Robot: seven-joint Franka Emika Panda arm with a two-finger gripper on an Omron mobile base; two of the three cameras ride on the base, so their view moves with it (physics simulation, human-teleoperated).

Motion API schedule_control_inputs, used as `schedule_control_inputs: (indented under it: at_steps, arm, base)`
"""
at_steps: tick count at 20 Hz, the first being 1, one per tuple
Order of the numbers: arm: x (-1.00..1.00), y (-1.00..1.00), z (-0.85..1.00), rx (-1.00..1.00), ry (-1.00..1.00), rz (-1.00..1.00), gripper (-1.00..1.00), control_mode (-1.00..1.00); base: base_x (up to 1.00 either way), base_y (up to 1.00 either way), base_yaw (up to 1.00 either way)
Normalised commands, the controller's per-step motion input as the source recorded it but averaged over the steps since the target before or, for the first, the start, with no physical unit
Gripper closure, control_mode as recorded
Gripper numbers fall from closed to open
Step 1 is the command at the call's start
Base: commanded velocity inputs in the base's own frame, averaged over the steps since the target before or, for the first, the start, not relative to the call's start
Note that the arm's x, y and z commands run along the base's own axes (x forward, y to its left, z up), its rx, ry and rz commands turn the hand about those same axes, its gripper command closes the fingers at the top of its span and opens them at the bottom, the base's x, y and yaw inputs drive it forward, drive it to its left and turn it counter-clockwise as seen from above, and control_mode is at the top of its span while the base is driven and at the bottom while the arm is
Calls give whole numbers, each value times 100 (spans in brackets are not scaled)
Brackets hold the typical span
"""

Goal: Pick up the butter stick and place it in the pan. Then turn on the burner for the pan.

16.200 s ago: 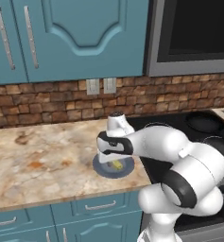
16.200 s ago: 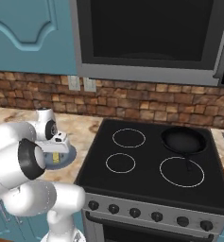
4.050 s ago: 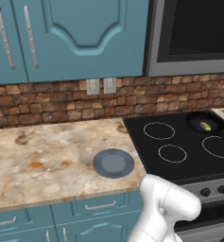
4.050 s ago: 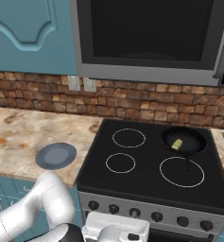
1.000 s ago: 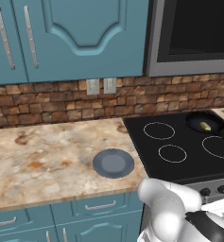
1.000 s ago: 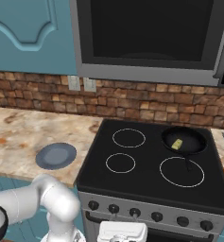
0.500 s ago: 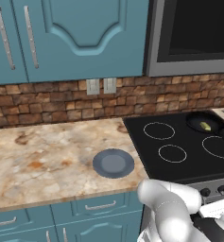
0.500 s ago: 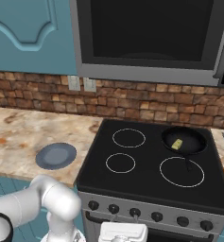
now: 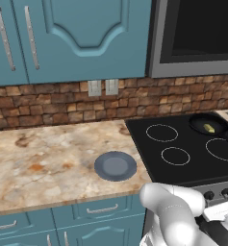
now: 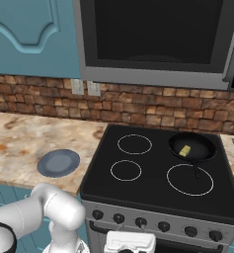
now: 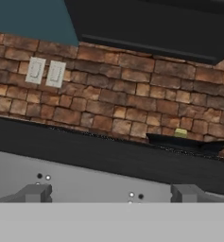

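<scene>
A mottled tan stone tabletop (image 9: pixel 48 163), smooth with rusty flecks, runs up to a black glass cooktop (image 10: pixel 153 183) whose flat surface carries thin white burner rings. On the cooktop's far right ring sits the pan (image 10: pixel 191 147), matt black, holding the butter stick (image 10: pixel 185 150), pale yellow and waxy. Near the tabletop's front edge lies a blue-grey plate (image 9: pixel 115 166) with a dull glazed look. The backsplash (image 11: pixel 108 101) is rough reddish-brown brick. Painted teal cabinet doors (image 9: pixel 82 38) show a satin finish, with brushed metal handles (image 9: pixel 5 43). The stove's front panel (image 10: pixel 187 230) looks like grey steel.
</scene>
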Motion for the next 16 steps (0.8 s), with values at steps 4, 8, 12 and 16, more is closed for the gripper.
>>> schedule_control_inputs:
  at_steps: [4, 8, 12, 16]
  arm:
    - [7, 0, -1, 5, 9, 0, -100, -100]
    - [8, 0, -6, 4, 8, 0, -100, -100]
    - [6, 0, -9, 5, 7, 0, -100, -100]
    - [1, -3, -11, 7, 2, 0, -100, -100]
  base:
    - [0, 0, 0]
    - [0, 0, 0]
    - [0, 0, 0]
    - [0, 0, 0]
